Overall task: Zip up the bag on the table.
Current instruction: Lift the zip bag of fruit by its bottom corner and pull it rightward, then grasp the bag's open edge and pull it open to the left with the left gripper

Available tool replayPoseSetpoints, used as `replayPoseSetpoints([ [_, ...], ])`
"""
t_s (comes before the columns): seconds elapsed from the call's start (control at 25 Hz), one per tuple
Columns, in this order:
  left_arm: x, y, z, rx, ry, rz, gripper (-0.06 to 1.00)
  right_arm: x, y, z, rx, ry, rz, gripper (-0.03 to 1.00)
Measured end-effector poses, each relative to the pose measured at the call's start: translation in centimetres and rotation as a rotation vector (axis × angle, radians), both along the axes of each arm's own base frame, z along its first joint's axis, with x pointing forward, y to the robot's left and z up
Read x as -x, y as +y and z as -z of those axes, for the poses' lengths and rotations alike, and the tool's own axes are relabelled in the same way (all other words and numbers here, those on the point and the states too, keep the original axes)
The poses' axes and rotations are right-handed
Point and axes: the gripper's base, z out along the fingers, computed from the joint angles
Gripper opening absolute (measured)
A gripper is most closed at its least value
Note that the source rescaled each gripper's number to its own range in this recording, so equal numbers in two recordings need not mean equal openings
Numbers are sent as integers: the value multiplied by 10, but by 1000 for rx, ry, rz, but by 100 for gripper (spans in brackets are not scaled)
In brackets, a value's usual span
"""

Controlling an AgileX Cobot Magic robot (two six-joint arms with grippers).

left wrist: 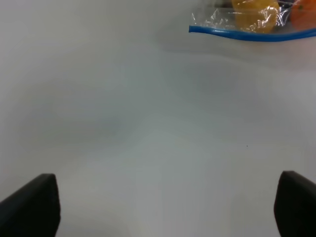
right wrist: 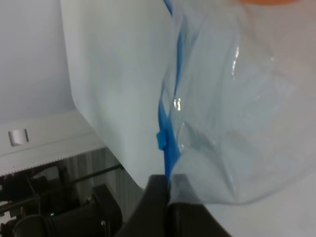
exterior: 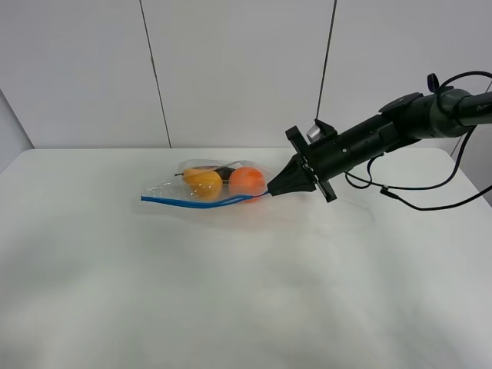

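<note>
white table (exterior: 231,300) holds bag (exterior: 206,187), right pincer (exterior: 270,193) seemingly pinching its corner.

The setting looks like a robotics lab or test cell. A wide, plain white worktop (exterior: 231,292) stands against bare white wall panels (exterior: 238,69) divided by thin dark seams (exterior: 154,73). A black robot arm (exterior: 384,134) trailing loose cables (exterior: 430,198) reaches over it. Beyond the worktop's edge, the right wrist view shows dark equipment (right wrist: 64,212) with a small green light (right wrist: 52,214).
</note>
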Motion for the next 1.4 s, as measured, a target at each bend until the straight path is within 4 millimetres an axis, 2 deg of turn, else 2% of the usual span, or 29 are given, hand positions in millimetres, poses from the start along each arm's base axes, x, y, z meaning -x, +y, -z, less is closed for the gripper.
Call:
replayPoseSetpoints([
  [0.24,0,0,0,0,0,0,100,-1,-10,2,30,15,12,0],
  [0.6,0,0,0,1,-3,1,100,-1,-11,3,35,19,12,0],
  [0.72,-4,0,-12,2,-32,-1,100,-1,-11,3,35,19,12,0],
  [0.8,-12,0,-29,3,-47,-2,100,-1,-11,3,36,19,11,0],
  [0.92,-34,0,-58,-12,-30,4,100,-1,-11,3,37,19,11,0],
  [1.12,-90,0,-100,-159,14,81,100,-1,-11,3,39,19,9,0],
  [1.24,-128,0,-107,-404,30,216,100,-1,-11,3,39,19,9,0],
  [1.4,-178,0,-94,-832,39,464,100,-1,-11,3,39,19,10,0],
])
